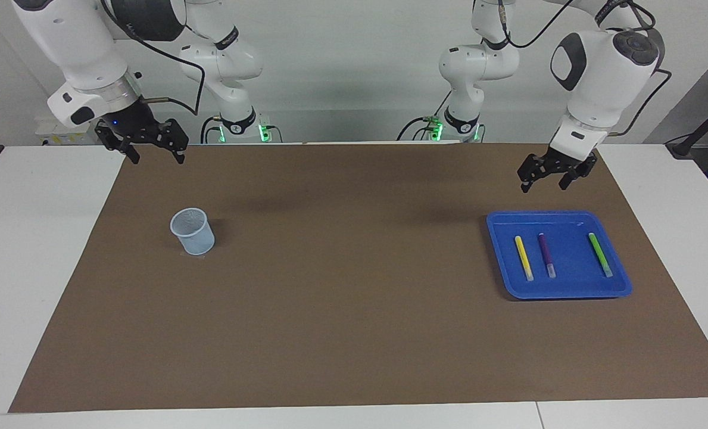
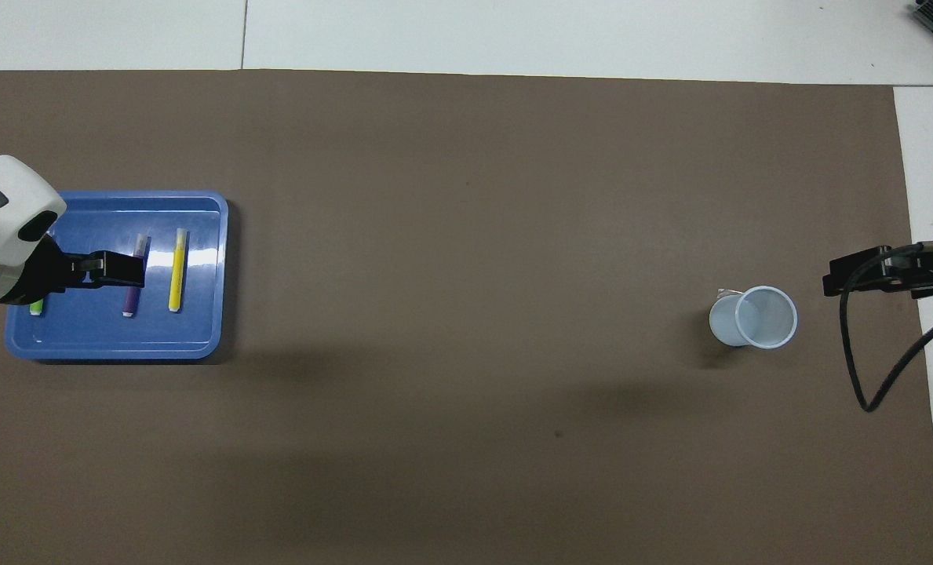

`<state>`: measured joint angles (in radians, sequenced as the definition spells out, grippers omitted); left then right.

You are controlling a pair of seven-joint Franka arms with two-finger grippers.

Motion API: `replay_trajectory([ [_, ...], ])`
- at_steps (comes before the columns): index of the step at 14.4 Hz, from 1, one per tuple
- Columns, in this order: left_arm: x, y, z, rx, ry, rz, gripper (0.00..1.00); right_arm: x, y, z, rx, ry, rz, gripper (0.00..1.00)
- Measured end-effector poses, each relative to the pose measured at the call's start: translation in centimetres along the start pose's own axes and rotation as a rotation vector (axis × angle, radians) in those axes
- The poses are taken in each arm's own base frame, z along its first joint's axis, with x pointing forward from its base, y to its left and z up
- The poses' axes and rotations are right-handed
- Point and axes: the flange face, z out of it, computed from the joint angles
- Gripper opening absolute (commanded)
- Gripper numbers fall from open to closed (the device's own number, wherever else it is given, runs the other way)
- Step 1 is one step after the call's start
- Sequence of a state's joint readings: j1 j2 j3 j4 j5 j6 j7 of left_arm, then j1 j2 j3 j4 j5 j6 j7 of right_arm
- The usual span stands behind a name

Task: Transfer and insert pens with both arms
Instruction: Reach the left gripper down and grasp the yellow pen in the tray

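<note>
We see three pens, yellow (image 2: 176, 270), purple (image 2: 133, 276) and green (image 2: 36, 306), in the tray (image 2: 113, 344), the left gripper (image 2: 121, 271) over them, the cup (image 2: 752, 317) apart.

Left arm (image 1: 604, 65) bent down from the upper joint, silver wrist angled inward, left gripper (image 1: 545, 180) hanging in the air with fingers spread, nothing between them. In the overhead view, left gripper (image 2: 121, 271) pointing almost straight down. Right arm (image 1: 71, 42) sloping down to its wrist, right gripper (image 1: 155, 155) raised over the bench edge nearest the robots, fingers apart and empty. Seen from overhead, right gripper (image 2: 850, 281) pointing straight down, waiting.
</note>
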<state>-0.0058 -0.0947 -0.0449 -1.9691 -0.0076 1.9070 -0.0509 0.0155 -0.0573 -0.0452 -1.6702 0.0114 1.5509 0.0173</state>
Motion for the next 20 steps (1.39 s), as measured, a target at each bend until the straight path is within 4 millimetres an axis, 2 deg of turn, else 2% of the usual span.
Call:
replay_trajectory([
  [7,2.1,-0.1,5.9,-0.003,-0.023,-0.003,1.00,0.0,0.0,0.0,0.000,0.000,0.000,1.00],
  [15,3.6,-0.4,10.6,-0.006,-0.008,-0.009,1.00,0.0,0.0,0.0,0.000,0.000,0.000,1.00],
  [20,5.0,-0.4,16.0,-0.010,-0.007,-0.006,1.00,0.0,0.0,0.0,0.000,0.000,0.000,1.00],
])
